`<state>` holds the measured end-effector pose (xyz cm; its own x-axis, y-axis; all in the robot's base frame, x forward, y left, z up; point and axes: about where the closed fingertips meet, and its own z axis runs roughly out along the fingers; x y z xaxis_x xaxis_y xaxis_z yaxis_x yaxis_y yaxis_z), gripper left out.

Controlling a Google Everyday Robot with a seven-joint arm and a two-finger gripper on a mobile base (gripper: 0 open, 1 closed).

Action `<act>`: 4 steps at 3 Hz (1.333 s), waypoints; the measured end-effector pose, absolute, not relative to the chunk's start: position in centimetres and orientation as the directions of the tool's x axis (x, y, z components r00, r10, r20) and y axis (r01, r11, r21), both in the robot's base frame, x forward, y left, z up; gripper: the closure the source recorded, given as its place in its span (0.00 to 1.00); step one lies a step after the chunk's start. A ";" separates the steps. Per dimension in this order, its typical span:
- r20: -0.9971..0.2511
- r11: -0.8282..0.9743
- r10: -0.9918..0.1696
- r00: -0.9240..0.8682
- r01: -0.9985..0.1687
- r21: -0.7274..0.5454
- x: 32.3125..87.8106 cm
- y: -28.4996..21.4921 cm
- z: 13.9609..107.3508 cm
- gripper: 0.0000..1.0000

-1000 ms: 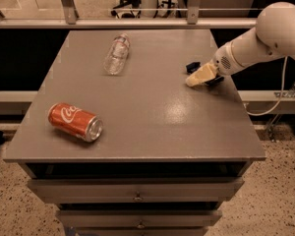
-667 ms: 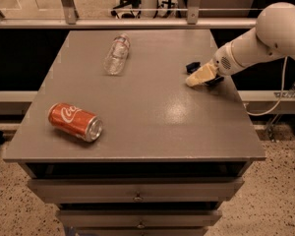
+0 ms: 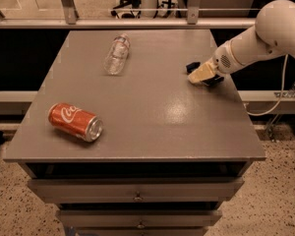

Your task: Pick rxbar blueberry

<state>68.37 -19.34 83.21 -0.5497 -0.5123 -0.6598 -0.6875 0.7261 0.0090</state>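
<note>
Grey cabinet top (image 3: 137, 132), railing behind it, drawers below. Only the gripper's fingers have closed over the last second: the gripper (image 3: 200, 74) is in the same spot at the right-rear of the top, down at surface level. The white arm (image 3: 265, 33) reaches in from the right at the same angle. The red soda can (image 3: 74, 121), on its side front-left, and the clear plastic bottle (image 3: 117, 54), lying rear-centre, haven't moved either. Both are well apart from the gripper. The rxbar blueberry (image 3: 192, 67) reads as the small pale piece showing between the gripper's dark fingers. It is flat on the top, not lifted, and mostly hidden by the gripper. Can't tell whether the closed gripper is clamped on the bar. My read: an arm parked at surface level over the target means we're at the grasp stage, just closed, with the lift not yet done. Risk: the wrapper is thin and flat, so it's easy to catch only an edge or shove it toward the nearby right edge. The next move calls for a confirmed grip, then a straight vertical lift.
</note>
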 end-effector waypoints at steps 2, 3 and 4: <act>-0.795 0.627 -0.500 -0.343 -0.776 -0.060 67.0 -15.7 91.7 1.00; -0.856 0.576 -0.467 -0.223 -0.811 -0.103 65.5 -14.1 96.2 1.00; -0.856 0.575 -0.467 -0.223 -0.811 -0.103 65.5 -14.1 96.2 1.00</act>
